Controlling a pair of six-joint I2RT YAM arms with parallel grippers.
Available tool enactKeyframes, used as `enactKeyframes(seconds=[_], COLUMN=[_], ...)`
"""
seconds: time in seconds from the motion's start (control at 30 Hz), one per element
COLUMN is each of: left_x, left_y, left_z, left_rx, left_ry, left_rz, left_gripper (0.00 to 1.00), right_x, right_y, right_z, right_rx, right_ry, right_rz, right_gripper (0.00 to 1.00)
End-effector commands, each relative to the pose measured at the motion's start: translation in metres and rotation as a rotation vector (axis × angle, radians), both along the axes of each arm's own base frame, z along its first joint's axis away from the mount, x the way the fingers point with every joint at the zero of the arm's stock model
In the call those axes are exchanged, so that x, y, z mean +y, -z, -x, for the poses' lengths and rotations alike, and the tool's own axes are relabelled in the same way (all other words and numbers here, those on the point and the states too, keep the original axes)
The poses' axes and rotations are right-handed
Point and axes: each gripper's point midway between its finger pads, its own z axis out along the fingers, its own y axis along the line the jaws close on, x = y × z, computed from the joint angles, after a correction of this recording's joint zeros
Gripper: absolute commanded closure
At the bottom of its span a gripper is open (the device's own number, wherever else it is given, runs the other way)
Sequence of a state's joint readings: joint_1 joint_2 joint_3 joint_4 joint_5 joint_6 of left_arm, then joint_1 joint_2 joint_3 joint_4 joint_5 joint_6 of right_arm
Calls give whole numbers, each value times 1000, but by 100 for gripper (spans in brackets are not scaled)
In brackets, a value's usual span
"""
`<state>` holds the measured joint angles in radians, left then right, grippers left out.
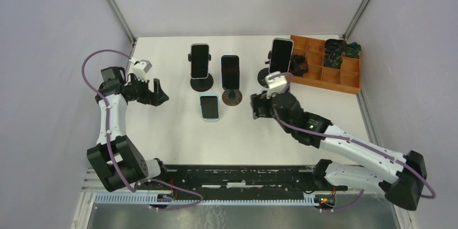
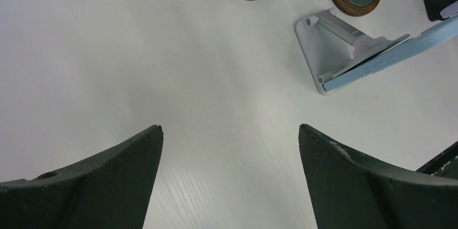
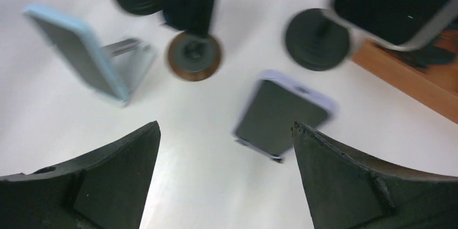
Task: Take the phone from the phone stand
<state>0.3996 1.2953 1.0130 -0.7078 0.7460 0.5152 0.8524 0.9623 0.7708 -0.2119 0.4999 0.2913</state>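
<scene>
Right gripper (image 3: 226, 125), wide open, has a lavender-cased phone (image 3: 281, 116) just ahead of its fingers. Left gripper (image 2: 230, 127), also wide, sits left of the light-blue phone (image 2: 389, 56).

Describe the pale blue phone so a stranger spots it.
Start at the white table between the arms. Three phones on round bases line its far side; the pale blue-cased phone stands in front of them. Unlike them, it leans on a white angular stand.

Light-blue-cased phone (image 1: 209, 106), screen dark, propped tilted on white stand (image 2: 324, 45)
</scene>
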Motion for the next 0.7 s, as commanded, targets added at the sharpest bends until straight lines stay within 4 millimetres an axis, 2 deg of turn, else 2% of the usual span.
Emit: enactKeyframes(seconds=[0.0, 0.07, 0.13, 0.2, 0.3, 0.47, 0.67], left_x=[0, -1, -3, -4, -7, -15, -21], left_y=[-14, -14, -14, -14, -16, -20, -17], left_z=[3, 6, 11, 16, 19, 22, 27], left_rx=[-26, -21, -9, -4, -9, -8, -2], left_ry=[37, 42, 55, 68, 80, 102, 127], left_rz=[-2, -5, -6, -10, -6, 36, 67], left_gripper=[0, 0, 0, 0, 0, 0, 0], right_x=[74, 116, 148, 171, 195, 216, 212], right_y=[-4, 2, 8, 18, 31, 57, 89], right_z=[21, 33, 40, 41, 42, 31, 8], right_rx=[11, 33, 58, 84, 113, 152, 215], right_ry=[-177, -316, -428, -500, -569, -606, -612], right_rz=[32, 27, 6, 5, 17, 23, -34], right_gripper=[2, 2, 2, 2, 2, 2, 2])
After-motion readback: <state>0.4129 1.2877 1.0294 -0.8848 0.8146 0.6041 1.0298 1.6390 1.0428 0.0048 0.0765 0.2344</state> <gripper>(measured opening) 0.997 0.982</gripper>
